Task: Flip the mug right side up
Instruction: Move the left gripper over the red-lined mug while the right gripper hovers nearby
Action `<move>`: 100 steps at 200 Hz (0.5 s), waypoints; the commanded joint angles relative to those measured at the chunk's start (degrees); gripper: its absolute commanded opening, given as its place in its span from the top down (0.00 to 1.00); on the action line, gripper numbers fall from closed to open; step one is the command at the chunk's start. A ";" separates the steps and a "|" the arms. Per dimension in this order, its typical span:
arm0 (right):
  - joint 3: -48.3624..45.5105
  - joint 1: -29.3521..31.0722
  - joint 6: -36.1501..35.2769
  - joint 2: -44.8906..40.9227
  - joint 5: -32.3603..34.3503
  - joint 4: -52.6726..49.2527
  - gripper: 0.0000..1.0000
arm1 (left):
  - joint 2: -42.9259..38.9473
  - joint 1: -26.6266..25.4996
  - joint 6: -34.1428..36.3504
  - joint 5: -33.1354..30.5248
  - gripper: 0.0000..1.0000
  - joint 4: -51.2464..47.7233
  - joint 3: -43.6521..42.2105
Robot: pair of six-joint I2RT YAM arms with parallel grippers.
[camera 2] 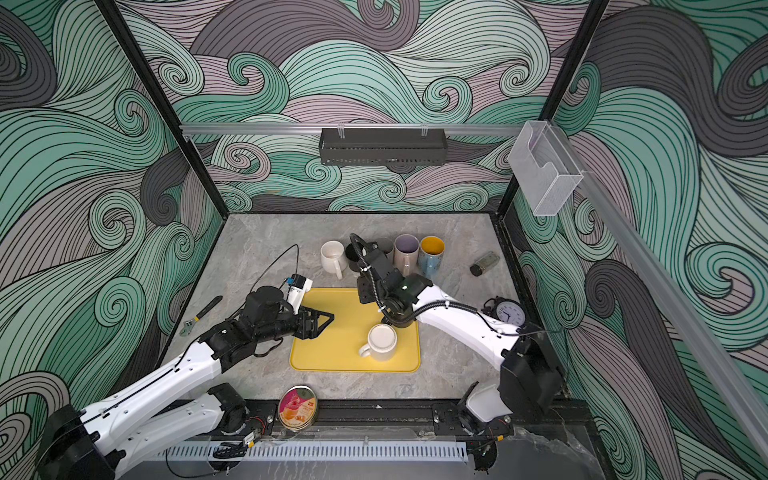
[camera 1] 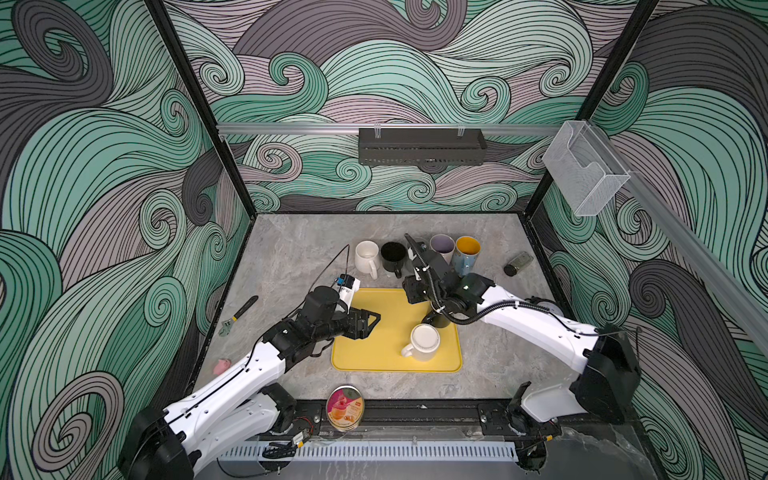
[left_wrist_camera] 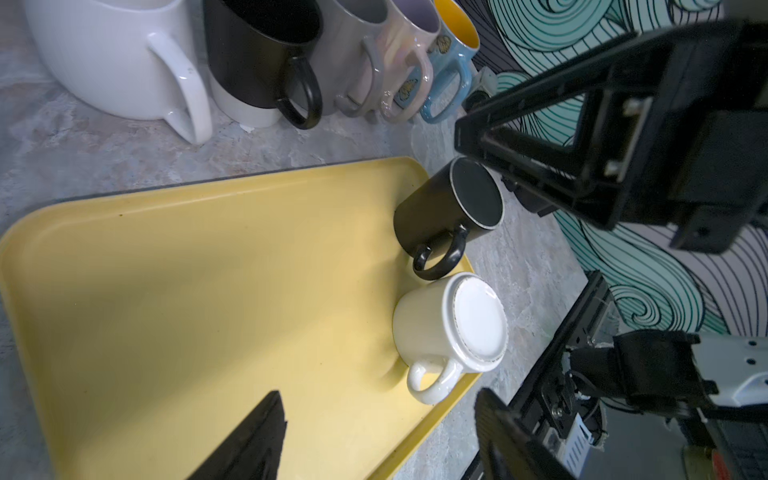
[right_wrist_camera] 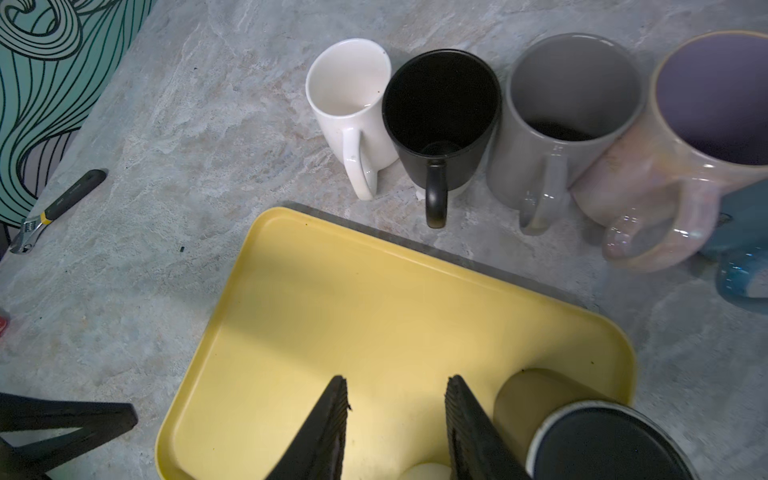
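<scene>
Two mugs stand upside down on the yellow tray (camera 1: 374, 357) near its right edge. One is a cream mug (camera 1: 424, 341) (left_wrist_camera: 449, 328). Behind it is a black mug (left_wrist_camera: 449, 212) (right_wrist_camera: 602, 444), partly under my right arm in both top views. My left gripper (camera 1: 365, 326) (left_wrist_camera: 378, 399) hangs open over the tray's left part, pointing at the cream mug and well apart from it. My right gripper (camera 1: 415, 291) (right_wrist_camera: 395, 386) hovers open over the tray's back part, just left of the black mug, with only bare tray between its fingers.
A row of upright mugs stands behind the tray: white (camera 1: 366, 254), black (camera 1: 392, 254), grey (right_wrist_camera: 569, 124), lilac (camera 1: 441, 245) and blue (camera 1: 467, 251). A wrench (camera 1: 239, 316) lies at the left, a small jar (camera 1: 518, 264) and a clock (camera 2: 509, 313) at the right, a round tin (camera 1: 345, 408) in front.
</scene>
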 commanded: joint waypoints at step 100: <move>-11.81 -0.31 -0.66 -18.53 7.19 -1.37 0.55 | 17.54 -24.31 20.67 -17.07 0.29 -6.89 13.51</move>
